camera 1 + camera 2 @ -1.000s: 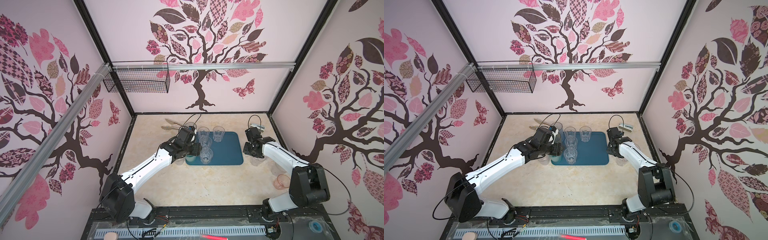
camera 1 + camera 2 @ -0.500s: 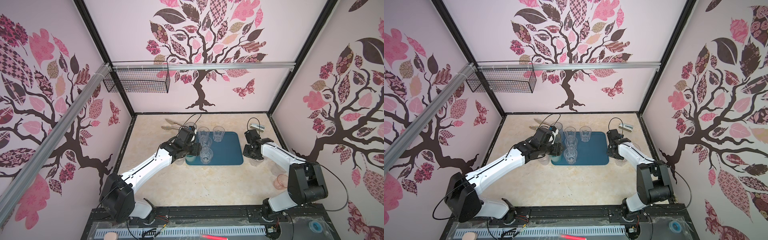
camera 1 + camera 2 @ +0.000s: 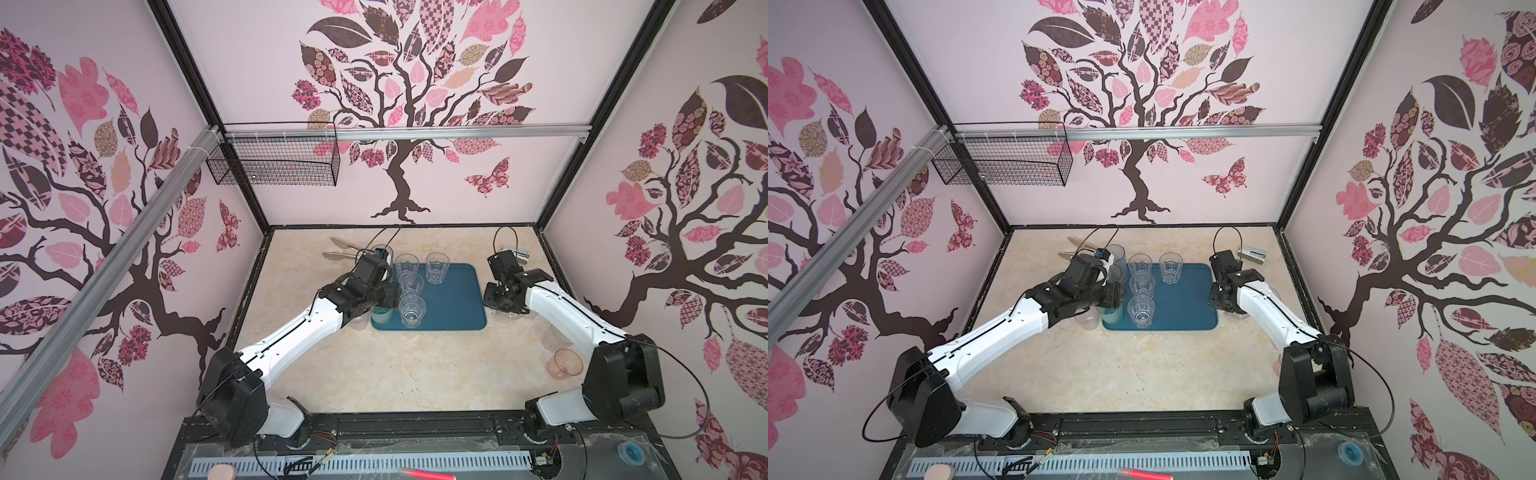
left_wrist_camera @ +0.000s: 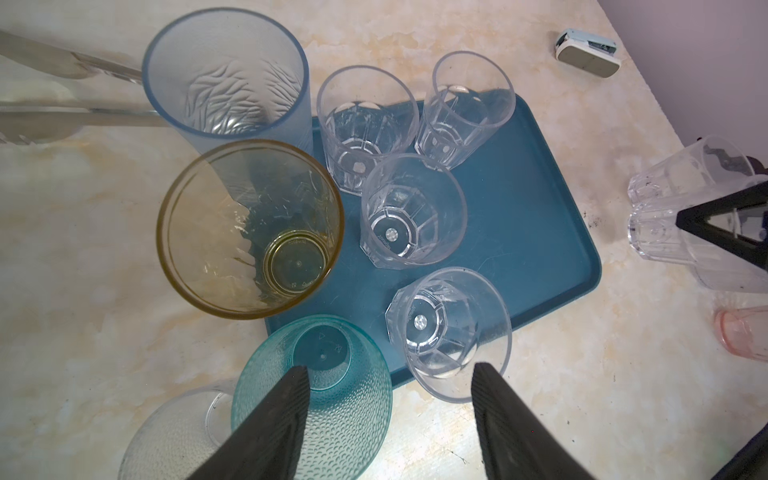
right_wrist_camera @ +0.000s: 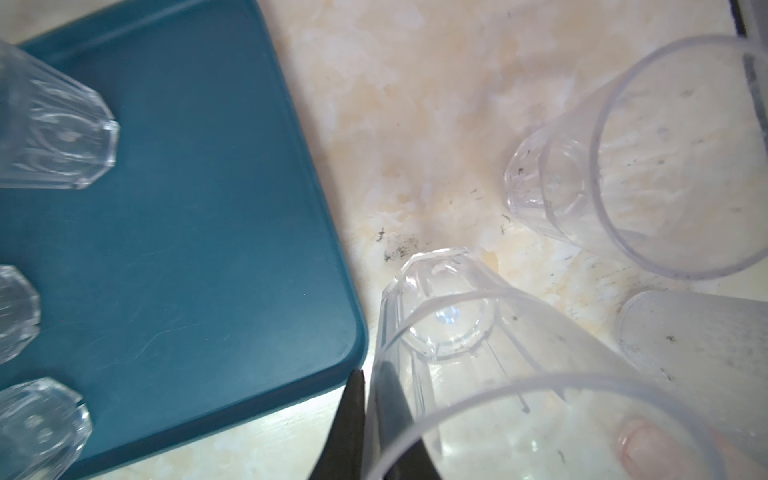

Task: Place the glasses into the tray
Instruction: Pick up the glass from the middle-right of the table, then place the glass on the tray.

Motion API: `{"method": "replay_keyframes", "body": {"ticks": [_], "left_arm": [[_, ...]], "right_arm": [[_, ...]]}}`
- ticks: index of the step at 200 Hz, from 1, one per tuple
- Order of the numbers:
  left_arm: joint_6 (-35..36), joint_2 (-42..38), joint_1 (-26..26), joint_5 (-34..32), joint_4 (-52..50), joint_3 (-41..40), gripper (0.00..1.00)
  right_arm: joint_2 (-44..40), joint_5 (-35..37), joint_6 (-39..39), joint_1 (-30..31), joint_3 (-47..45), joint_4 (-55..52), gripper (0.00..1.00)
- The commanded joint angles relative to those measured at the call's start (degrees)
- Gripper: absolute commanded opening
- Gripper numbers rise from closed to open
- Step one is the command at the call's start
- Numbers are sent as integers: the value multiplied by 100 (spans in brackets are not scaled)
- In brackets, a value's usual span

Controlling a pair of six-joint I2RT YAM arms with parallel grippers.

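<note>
Glasses [image 3: 437, 268] are split between the tray [image 3: 461, 299] and the table [image 3: 374, 374]. Four short clear ones stand grouped on the tray's left half, from 12 down to 7 o'clock, which leaves the right half bare for the next arrivals. My right gripper [image 5: 370, 374] is clenched on the rim wall of another short clear glass [image 5: 444, 332], one finger inside and one outside. I judge that pinch suits a slick tumbler too wide to span. That glass is already lifted a little off the table, just outside the tray's edge at about 4 o'clock, with a second clear glass [image 5: 681, 166] and a frosted glass [image 5: 698, 332] near it, further out. My left gripper [image 4: 390, 370] hangs released, jaws wide, above the teal glass [image 4: 353, 415] at the tray's 8 o'clock corner; whether its base sits fully inside the rim I cannot tell. The amber glass [image 4: 249, 228] and blue-grey glass [image 4: 224, 75] crowd the 9 to 10 o'clock edge. A pink glass [image 3: 563, 363] waits well apart at 5 o'clock. Next I'd keep lifting straight up before swinging toward 9 o'clock, so the base clears the rim
</note>
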Motion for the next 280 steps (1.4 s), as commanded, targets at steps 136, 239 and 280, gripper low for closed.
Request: {"method": "replay_keyframes", "body": {"ticks": [136,239,280], "left_arm": [[-189,-546,159,-1111,-28,-466,66],[-249,-752,243,-1089,-136,-664,66],[-301,-695,246,-1029,-136,-654,66]], "right_arm": [[1252,-923,-141,1329,1086,468,4],[2957,-605,-374,1632,2479,428,10],[3182,-768,-383,1646,2781,433,19]]}}
